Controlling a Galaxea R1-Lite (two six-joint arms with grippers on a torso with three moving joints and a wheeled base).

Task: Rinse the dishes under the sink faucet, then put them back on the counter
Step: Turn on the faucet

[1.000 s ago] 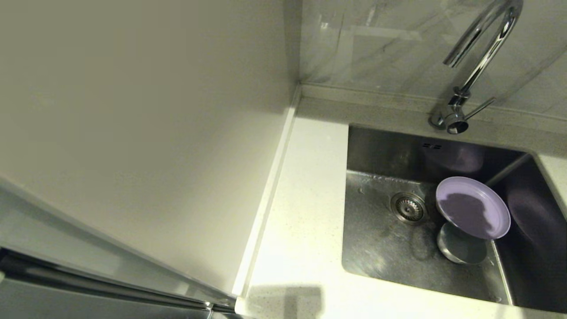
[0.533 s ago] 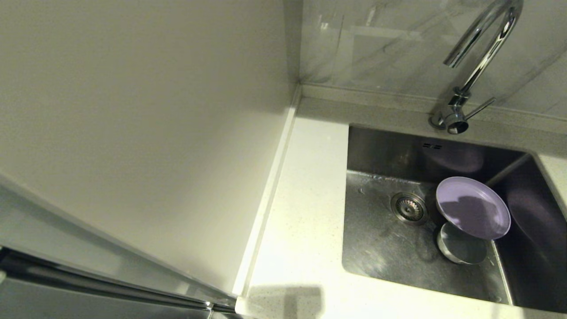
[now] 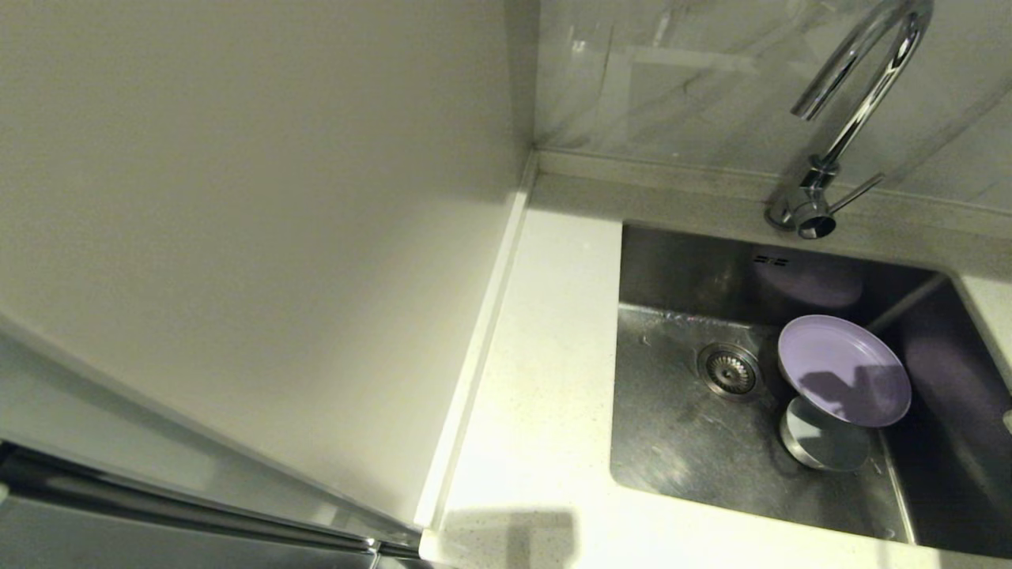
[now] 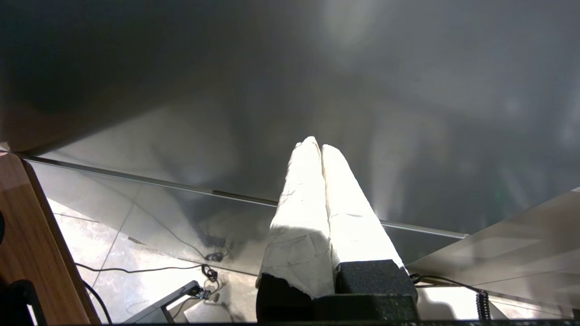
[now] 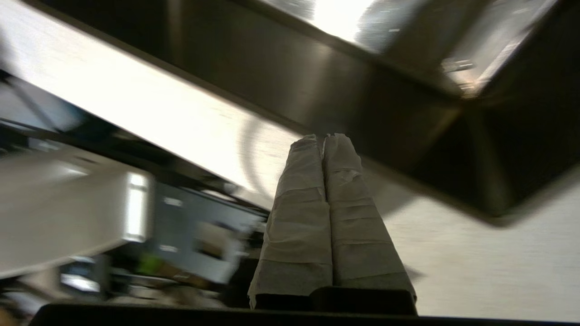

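The lilac plate (image 3: 843, 370) stands tilted in the sink (image 3: 680, 273), its lower edge leaning on a small pale round dish (image 3: 822, 444) on the basin floor. The chrome faucet (image 3: 858, 95) arches over the back rim, with no water showing. White counter (image 3: 545, 379) lies left of the basin. My right gripper (image 5: 327, 136) is shut and empty, over the counter (image 5: 476, 262) at the sink's steel wall (image 5: 317, 81). My left gripper (image 4: 316, 142) is shut and empty, parked low by a cabinet front.
A cream wall panel (image 3: 237, 237) fills the left of the head view, meeting the counter along a low raised edge. The drain strainer (image 3: 729, 370) sits left of the plate. A marbled backsplash (image 3: 672, 79) stands behind the faucet.
The shadow on the plate has slid down and to the right, and a pale sliver has appeared at the head view's right edge. The dishes have not moved.
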